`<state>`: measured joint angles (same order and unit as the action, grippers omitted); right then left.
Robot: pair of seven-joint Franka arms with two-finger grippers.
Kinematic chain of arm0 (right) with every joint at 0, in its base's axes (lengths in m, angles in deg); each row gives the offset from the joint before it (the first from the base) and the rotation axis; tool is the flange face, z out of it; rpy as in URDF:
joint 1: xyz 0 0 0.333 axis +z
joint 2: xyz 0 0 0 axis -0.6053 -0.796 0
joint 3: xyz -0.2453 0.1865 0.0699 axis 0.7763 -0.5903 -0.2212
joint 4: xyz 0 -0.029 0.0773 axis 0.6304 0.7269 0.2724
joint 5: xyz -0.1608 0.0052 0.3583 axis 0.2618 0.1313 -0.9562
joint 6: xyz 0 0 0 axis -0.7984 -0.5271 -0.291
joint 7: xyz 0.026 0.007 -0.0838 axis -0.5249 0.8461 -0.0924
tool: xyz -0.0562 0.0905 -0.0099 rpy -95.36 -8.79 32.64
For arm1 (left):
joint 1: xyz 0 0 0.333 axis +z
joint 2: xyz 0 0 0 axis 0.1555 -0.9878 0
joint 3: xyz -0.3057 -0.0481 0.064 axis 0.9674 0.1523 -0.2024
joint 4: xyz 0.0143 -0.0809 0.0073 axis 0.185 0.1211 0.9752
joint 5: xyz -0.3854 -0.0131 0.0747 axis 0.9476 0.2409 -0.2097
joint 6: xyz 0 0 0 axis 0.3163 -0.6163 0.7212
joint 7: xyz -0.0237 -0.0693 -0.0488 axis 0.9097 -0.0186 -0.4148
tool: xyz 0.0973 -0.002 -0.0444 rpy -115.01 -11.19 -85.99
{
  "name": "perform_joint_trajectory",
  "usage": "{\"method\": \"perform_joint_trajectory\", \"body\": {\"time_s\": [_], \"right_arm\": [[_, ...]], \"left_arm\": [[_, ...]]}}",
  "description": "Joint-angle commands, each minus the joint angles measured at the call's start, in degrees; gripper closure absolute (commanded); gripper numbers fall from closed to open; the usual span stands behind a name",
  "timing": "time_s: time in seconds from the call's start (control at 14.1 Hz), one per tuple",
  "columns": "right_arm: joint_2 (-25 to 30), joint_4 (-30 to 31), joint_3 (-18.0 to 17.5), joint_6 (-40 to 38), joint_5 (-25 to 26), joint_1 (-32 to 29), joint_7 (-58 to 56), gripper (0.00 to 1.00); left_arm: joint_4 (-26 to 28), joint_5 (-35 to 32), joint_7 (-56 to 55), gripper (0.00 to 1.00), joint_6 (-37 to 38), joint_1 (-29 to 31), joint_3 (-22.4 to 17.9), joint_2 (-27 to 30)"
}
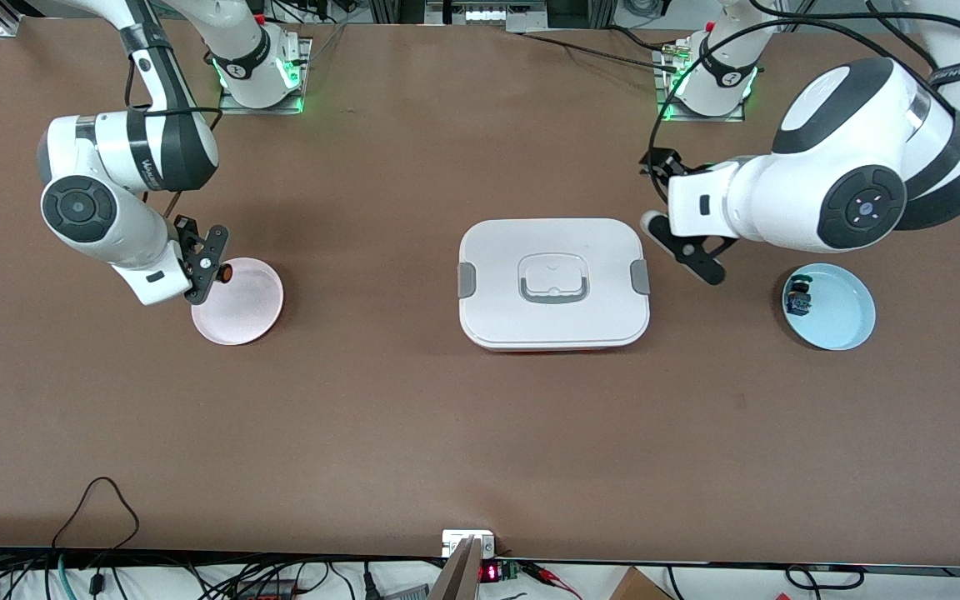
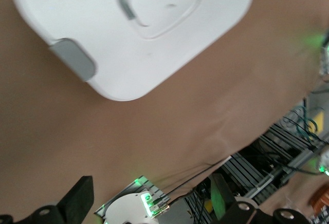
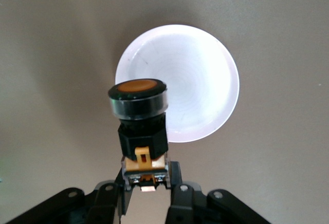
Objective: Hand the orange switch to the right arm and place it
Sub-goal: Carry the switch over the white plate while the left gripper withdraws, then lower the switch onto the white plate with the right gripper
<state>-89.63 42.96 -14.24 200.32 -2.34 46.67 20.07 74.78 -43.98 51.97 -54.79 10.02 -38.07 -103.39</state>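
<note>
The orange switch (image 1: pixel 226 271), a black body with a round orange cap, is held in my right gripper (image 1: pixel 212 265), which is shut on its base. It hangs just over the edge of the pink plate (image 1: pixel 240 308) at the right arm's end of the table. In the right wrist view the switch (image 3: pixel 140 124) sits between the fingers of the gripper (image 3: pixel 147 183), above the plate (image 3: pixel 198 75). My left gripper (image 1: pixel 685 247) is open and empty, in the air beside the white box (image 1: pixel 553 321). In the left wrist view its fingers (image 2: pixel 78 199) stand wide apart.
The white lidded box (image 2: pixel 154 54) with grey clasps sits mid-table. A blue plate (image 1: pixel 842 321) at the left arm's end holds a black switch with a blue-green top (image 1: pixel 799 297). Cables and a small device lie along the table edge nearest the front camera.
</note>
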Motion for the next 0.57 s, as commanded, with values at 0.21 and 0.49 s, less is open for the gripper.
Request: {"method": "perform_joint_trajectory", "body": {"time_s": [0.21, 0.49], "right_arm": [[-2.0, 2.76, -0.49, 7.67, 2.24, -2.39, -4.32, 1.0], [-4.02, 3.73, -0.49, 11.8, 5.23, -2.65, -4.59, 1.0]], "left_arm": [[9.61, 0.82, -1.11, 0.0, -7.93, -17.2, -30.86, 17.21], [15.17, 0.47, -1.38, 0.0, -12.42, -20.29, -40.89, 23.47]]}}
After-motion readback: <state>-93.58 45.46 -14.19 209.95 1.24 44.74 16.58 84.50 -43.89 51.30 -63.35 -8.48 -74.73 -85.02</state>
